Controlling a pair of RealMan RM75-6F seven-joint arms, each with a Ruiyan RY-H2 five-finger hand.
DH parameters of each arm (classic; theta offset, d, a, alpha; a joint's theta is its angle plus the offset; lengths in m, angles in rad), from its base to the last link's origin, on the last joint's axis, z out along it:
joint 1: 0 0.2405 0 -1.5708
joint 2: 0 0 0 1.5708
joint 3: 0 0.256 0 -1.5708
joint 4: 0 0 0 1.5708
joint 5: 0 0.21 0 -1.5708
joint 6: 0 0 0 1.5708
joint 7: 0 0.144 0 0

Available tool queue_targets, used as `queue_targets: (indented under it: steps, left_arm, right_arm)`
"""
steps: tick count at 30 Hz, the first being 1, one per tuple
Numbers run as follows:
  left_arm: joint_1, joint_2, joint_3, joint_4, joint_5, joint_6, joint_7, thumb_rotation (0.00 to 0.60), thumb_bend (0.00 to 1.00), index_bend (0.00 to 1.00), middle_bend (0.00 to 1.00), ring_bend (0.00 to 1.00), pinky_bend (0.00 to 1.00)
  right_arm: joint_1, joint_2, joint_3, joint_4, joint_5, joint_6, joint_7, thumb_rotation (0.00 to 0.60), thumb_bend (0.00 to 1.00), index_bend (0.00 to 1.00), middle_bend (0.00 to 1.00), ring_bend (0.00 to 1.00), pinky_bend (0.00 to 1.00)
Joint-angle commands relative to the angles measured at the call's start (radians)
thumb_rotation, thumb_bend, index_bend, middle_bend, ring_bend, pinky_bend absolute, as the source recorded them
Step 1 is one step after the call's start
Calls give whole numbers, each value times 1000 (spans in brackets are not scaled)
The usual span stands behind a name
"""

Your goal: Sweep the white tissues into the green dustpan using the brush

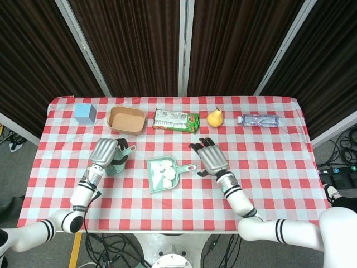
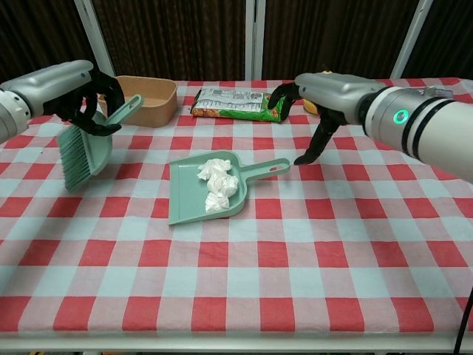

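Observation:
The green dustpan [image 1: 159,180] [image 2: 194,202] lies flat on the checked table, its handle pointing right. White tissues [image 1: 165,170] [image 2: 216,183] sit crumpled inside it. My left hand [image 1: 105,153] [image 2: 83,93] grips the green brush [image 1: 118,165] [image 2: 83,146] by its handle, left of the pan and apart from it, bristles hanging down. To the right of the dustpan handle my right hand [image 1: 212,158] [image 2: 325,96] is raised, fingers spread, holding nothing and touching nothing.
Along the back edge stand a blue cube [image 1: 84,113], a brown bowl [image 1: 126,120] [image 2: 145,97], a green snack packet [image 1: 176,120] [image 2: 235,102], a pear [image 1: 215,117] and a water bottle [image 1: 259,120].

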Motion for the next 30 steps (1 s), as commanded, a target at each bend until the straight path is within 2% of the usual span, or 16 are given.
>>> queue_targets:
  steps: [1, 4, 8, 13, 18, 22, 25, 27, 30]
  left_arm:
    - [-21, 27, 21, -29, -83, -53, 165, 600, 467, 386, 488, 635, 751]
    - [-24, 29, 21, -49, -116, -51, 219, 600, 404, 314, 440, 603, 748]
    - [-12, 50, 15, -92, -140, -20, 248, 600, 385, 296, 417, 565, 748]
    - [39, 131, 10, -173, -117, 46, 192, 600, 345, 280, 411, 542, 727]
    - [134, 231, 10, -243, -63, 181, 93, 600, 307, 274, 410, 523, 644]
    - [209, 276, 44, -200, 26, 321, 79, 600, 266, 299, 416, 509, 564]
    - [266, 315, 90, -165, 61, 372, 93, 600, 217, 322, 411, 464, 486]
    - [310, 345, 116, -166, 77, 414, 102, 600, 184, 315, 391, 398, 401]
    - [372, 391, 151, -187, 98, 466, 103, 600, 163, 305, 367, 342, 315]
  right_arm:
    - [-50, 92, -18, -72, -56, 47, 24, 600, 0, 185, 254, 74, 89]
    - [-78, 149, -32, -106, -87, 63, 41, 600, 0, 184, 254, 74, 89]
    - [-130, 229, -61, -145, -145, 91, 86, 600, 0, 184, 255, 74, 89]
    - [-207, 315, -93, -154, -229, 136, 182, 600, 0, 184, 273, 87, 88]
    - [-296, 408, -126, -153, -322, 199, 303, 600, 20, 181, 268, 87, 99]
    - [-374, 477, -152, -129, -376, 258, 397, 600, 84, 175, 238, 66, 100]
    - [-437, 515, -173, -94, -425, 316, 478, 600, 111, 146, 185, 16, 59]
    - [-482, 539, -187, -81, -452, 353, 542, 600, 112, 96, 135, 0, 11]
    - [-542, 555, -202, -57, -484, 411, 596, 600, 113, 17, 89, 0, 0]
